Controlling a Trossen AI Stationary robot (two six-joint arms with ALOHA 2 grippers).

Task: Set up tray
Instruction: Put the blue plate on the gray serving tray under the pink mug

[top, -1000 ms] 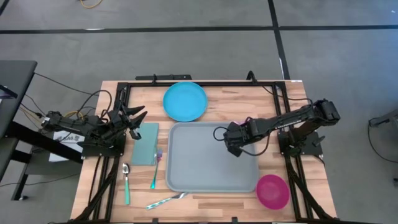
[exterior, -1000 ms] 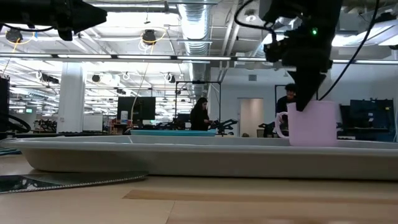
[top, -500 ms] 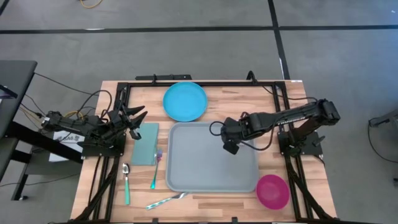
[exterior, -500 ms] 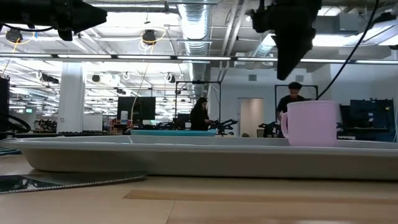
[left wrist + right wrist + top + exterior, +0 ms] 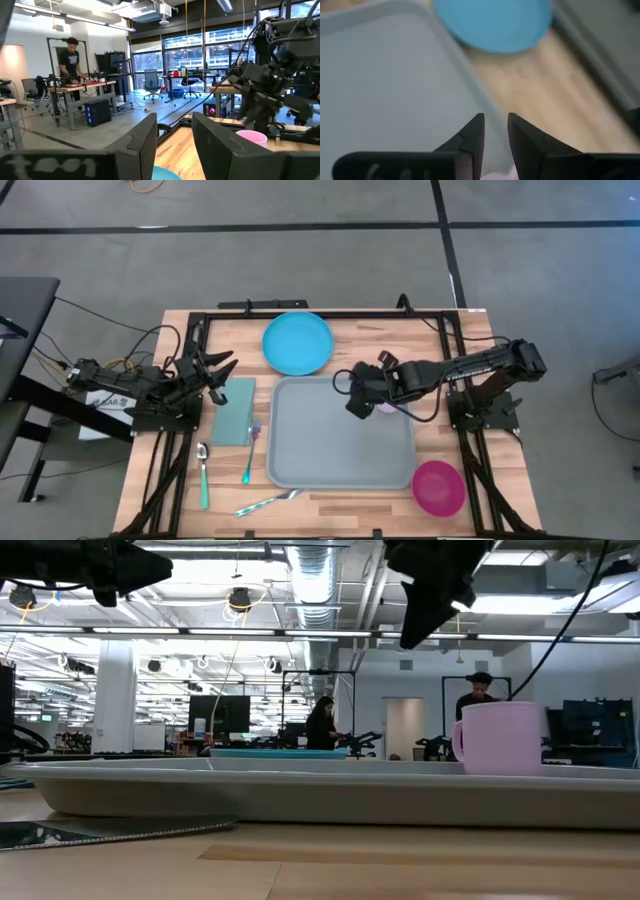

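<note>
The grey-blue tray (image 5: pixel 320 450) lies flat in the middle of the table; the low view shows its rim (image 5: pixel 300 795). A pink mug (image 5: pixel 500 738) stands upright on the tray's far right part and is mostly hidden under the right arm in the high view (image 5: pixel 388 408). My right gripper (image 5: pixel 352 406) hovers above the tray, left of the mug, with its fingers a little apart and nothing between them (image 5: pixel 496 131). My left gripper (image 5: pixel 221 378) waits open at the table's left edge, over the far end of the teal napkin (image 5: pixel 232 410).
A round blue plate (image 5: pixel 297 343) lies beyond the tray's far edge. A pink bowl (image 5: pixel 438 487) sits at the tray's near right corner. A teal spoon (image 5: pixel 204 475), a fork (image 5: pixel 248 462) and another utensil (image 5: pixel 265 502) lie left of and below the tray. Black frame rails (image 5: pixel 300 313) border the table.
My right gripper has risen from the pink mug's rim, let it go, and moved toward the table's left and slightly toward the far edge, over the tray. The mug has stayed upright on the tray.
</note>
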